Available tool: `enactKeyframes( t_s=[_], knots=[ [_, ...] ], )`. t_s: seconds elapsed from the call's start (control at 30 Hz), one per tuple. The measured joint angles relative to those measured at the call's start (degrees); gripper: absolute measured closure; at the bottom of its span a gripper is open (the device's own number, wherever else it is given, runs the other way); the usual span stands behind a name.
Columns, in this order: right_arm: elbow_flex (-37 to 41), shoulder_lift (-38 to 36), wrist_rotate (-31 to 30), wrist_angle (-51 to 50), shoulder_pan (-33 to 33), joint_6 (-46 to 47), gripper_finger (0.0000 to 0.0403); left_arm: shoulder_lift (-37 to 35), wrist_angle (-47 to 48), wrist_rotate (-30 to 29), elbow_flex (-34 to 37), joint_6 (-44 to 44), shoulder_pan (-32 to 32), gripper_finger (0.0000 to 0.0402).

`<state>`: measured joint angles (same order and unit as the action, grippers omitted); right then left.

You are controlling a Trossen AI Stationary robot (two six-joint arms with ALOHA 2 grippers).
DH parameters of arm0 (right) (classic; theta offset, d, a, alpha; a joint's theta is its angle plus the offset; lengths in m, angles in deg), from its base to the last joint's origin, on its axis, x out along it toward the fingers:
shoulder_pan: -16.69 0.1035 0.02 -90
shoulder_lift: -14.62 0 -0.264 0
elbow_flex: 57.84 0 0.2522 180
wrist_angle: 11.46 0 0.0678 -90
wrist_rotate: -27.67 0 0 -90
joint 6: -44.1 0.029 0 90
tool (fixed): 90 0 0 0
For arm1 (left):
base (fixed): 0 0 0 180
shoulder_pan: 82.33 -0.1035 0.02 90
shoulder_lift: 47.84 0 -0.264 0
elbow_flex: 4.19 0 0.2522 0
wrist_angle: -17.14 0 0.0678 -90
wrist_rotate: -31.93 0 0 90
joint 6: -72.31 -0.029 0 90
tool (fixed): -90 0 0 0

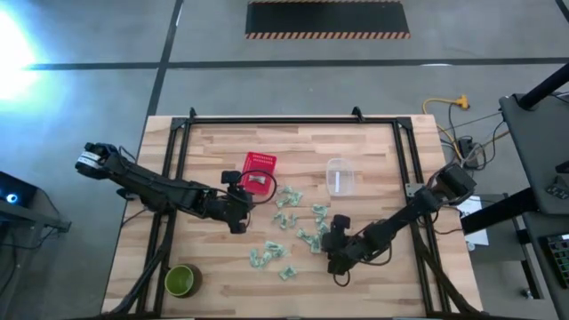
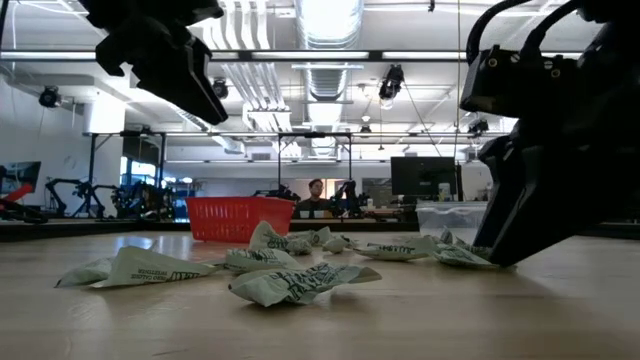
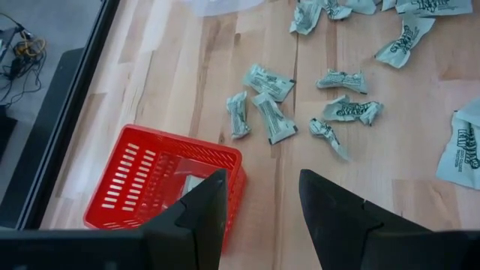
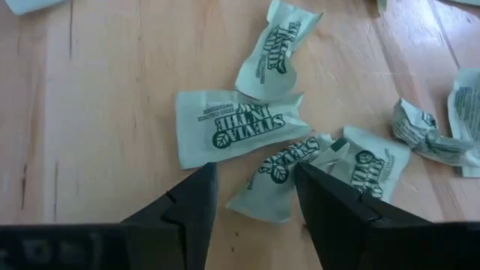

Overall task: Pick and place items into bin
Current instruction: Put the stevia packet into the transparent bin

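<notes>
Many small pale green-and-white packets [image 1: 289, 227] lie flat and scattered on the wooden table, near the middle. The red basket [image 1: 259, 171] stands behind them and holds one packet [image 3: 192, 184]. My left gripper [image 1: 238, 216] is open and empty. It hangs above the table just near of the basket [image 3: 161, 184], and in the low view it is raised clear [image 2: 160, 60]. My right gripper [image 1: 336, 256] is open and low over the packets' near right part. Its fingers stand on either side of a crumpled packet [image 4: 279, 174]. My right gripper [image 4: 255, 210] comes slanting down from the table's right, with its fingertips [image 2: 500, 255] at table height among the packets. One finger [image 4: 330, 202] overlaps the edge of a packet [image 4: 367, 161]. I cannot tell whether it touches it or the packet between the fingers.
A clear plastic tub [image 1: 340, 176] stands to the right of the basket. A round green bowl [image 1: 181, 281] sits at the near left corner. A black frame [image 1: 284, 120] runs round the table's edges. A person [image 2: 316, 195] sits far behind the table.
</notes>
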<state>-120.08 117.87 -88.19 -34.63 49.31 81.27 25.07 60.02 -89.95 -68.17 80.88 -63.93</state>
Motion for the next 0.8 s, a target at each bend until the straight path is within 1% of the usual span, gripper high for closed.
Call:
enactKeyframes(
  t_s=[0.1, 0.2, 0.47, 0.53, 0.7, 0.8],
  knots=[
    [-0.25, 0.47, -0.11, 0.11, 0.02, 0.04, 0.0242, 0.0, 0.02, -0.01, 0.0, 0.0, -0.01, 0.0252],
    [-0.25, 0.3, -0.01, -0.03, 0.04, 0.02, 0.0265, 0.0, 0.02, 0.0, 0.0, 0.0, 0.01, 0.0252],
    [-0.21, 0.21, 0.32, -0.34, 0.04, -0.26, 0.0366, 0.02, 0.02, 0.0, 0.0, 0.0, -0.01, 0.0252],
    [-0.17, 0.02, 0.25, -0.54, 0.04, -0.31, 0.0386, 0.01, 0.02, -0.01, 0.0, 0.0, 0.0, 0.0252],
    [0.05, -1.11, 0.36, -1.4, 0.0, -0.31, 0.0391, 0.02, -0.07, -0.02, 0.0, 0.0, 0.0, 0.0252],
    [0.09, -3.15, 0.41, -1.76, 0.11, -0.37, 0.0391, 0.02, -0.15, -0.01, 0.0, 0.01, 0.0, 0.0252]
  ],
)
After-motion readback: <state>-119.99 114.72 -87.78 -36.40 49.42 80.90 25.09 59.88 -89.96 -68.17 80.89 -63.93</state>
